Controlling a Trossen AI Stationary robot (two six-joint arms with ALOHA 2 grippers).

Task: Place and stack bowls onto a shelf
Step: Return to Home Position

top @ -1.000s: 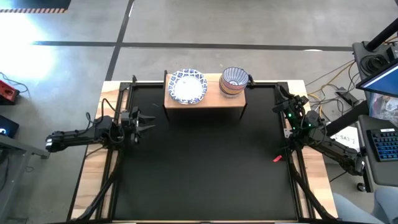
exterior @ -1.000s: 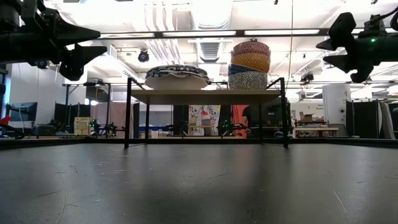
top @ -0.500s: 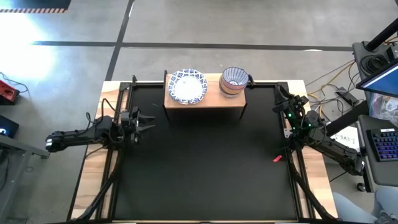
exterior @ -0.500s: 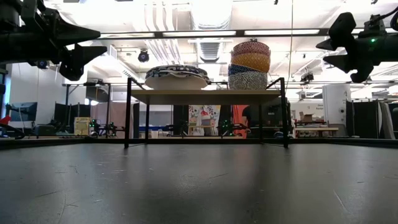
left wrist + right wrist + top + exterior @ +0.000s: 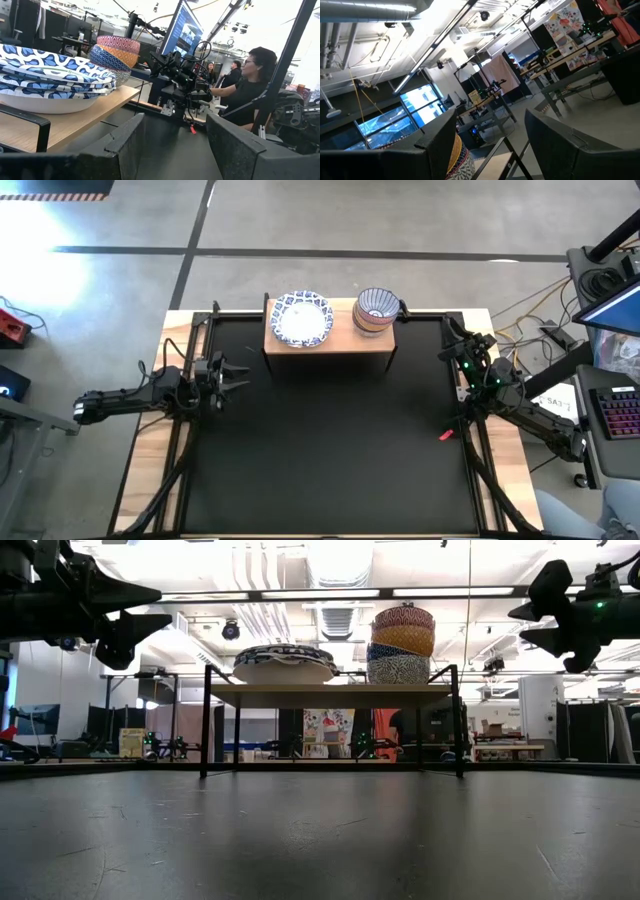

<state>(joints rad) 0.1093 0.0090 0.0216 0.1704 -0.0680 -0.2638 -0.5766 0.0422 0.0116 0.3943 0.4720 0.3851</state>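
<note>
The shelf point(image 5: 330, 345), a wooden board on thin black legs, stands at the table's far edge. A stack of wide white bowls with blue-patterned rims point(image 5: 301, 319) rests on its left half and shows as a flat pile in the low view point(image 5: 284, 663). A stack of small bowls point(image 5: 375, 310) sits on its right half, grey patterned at the bottom, then blue, yellow and red on top point(image 5: 402, 643). My left gripper point(image 5: 238, 374) hovers open at the table's left edge, my right gripper point(image 5: 448, 338) open at the right edge, both touching nothing.
A small red tag hangs from my right arm above the black tabletop near the right edge. A black frame rail point(image 5: 180, 450) runs along each side of the table. A person point(image 5: 247, 85) sits beyond the table's right side, among monitors and cables.
</note>
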